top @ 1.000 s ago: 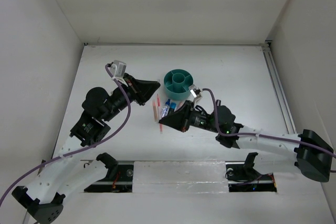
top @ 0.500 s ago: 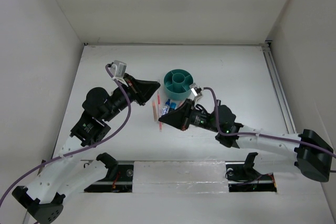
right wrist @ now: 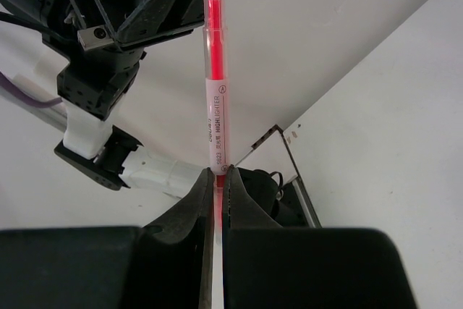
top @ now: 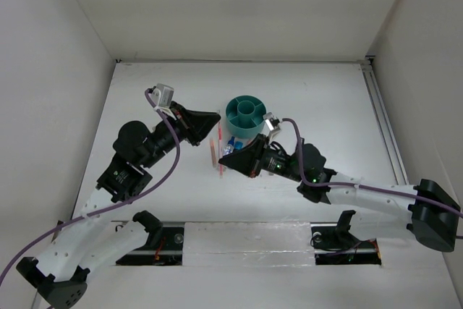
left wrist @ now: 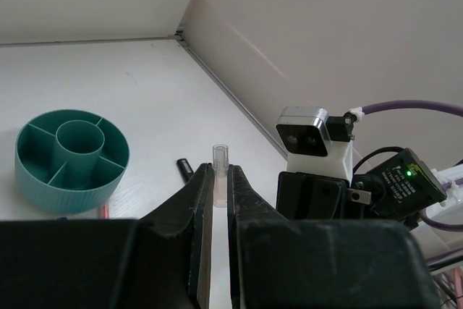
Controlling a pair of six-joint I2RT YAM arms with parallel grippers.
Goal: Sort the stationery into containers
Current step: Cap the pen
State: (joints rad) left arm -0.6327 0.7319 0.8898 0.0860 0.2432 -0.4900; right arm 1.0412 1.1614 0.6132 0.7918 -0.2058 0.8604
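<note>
The round teal organizer [top: 247,131] stands mid-table and also shows in the left wrist view [left wrist: 66,195]. My right gripper [top: 226,166] [right wrist: 218,173] is shut on one end of the pink highlighter [right wrist: 215,106]. The highlighter [top: 221,148] sticks out from the jaws toward my left gripper [top: 215,116]. My left gripper [left wrist: 220,180] is shut on a short clear tube with a pinkish inside [left wrist: 219,157], held at the fingertips above the table. A salmon pencil [top: 212,151] and the blue-capped pen [top: 230,146] lie just in front of the organizer. I see no clips or tan block.
A small black stick [left wrist: 184,168] lies on the table right of the organizer. The two grippers face each other closely; the right wrist camera [left wrist: 312,139] shows at the right side of the left wrist view, and the left arm [right wrist: 108,41] looms in the right wrist view. White walls enclose the table.
My right gripper has shifted slightly right and toward the organizer, and the highlighter now shows as a long pink line reaching toward the left gripper. The left arm has not moved.
</note>
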